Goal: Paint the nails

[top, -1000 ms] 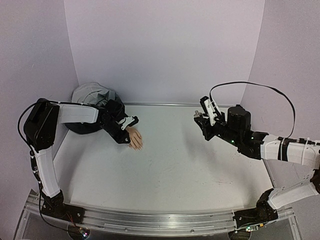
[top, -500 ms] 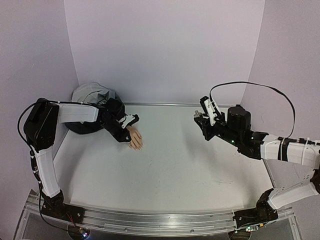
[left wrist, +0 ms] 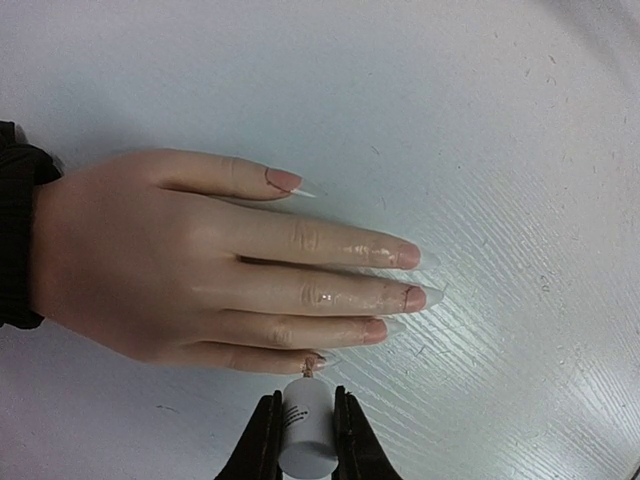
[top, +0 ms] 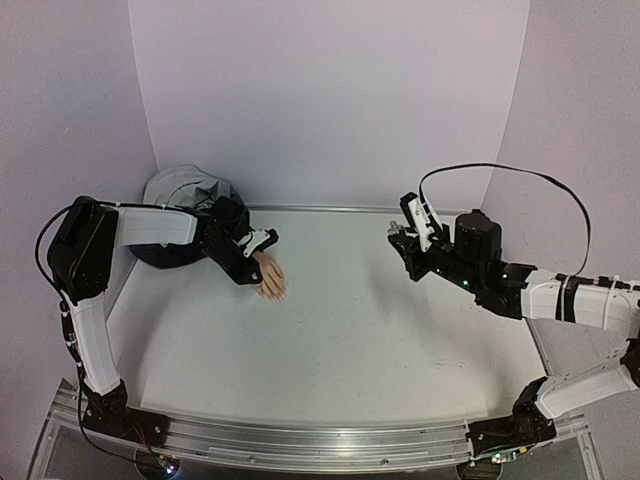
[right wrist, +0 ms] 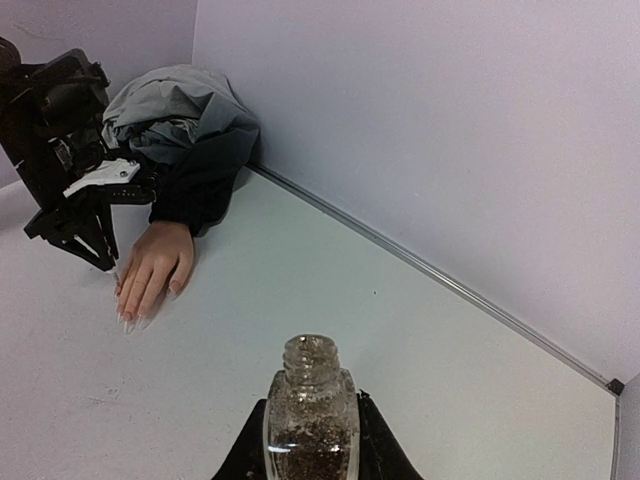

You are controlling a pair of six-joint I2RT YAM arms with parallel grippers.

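Observation:
A pale peach mannequin hand (left wrist: pixel 180 270) lies palm down on the white table, coming out of a dark sleeve (left wrist: pixel 12 240). It also shows in the top view (top: pixel 271 278) and the right wrist view (right wrist: pixel 152 264). My left gripper (left wrist: pixel 305 440) is shut on a white cap with a brush (left wrist: pixel 306 425). The brush tip touches the little-finger nail (left wrist: pixel 314 360). The other nails (left wrist: pixel 412 297) point right. My right gripper (right wrist: pixel 312 445) is shut on an open glass bottle of glittery polish (right wrist: pixel 312 410) and holds it upright at the back right (top: pixel 405 235).
A grey and dark jacket (top: pixel 185 200) is bunched in the back left corner against the wall. A metal strip (right wrist: pixel 430 275) runs along the foot of the back wall. A black cable (top: pixel 520 180) loops above the right arm.

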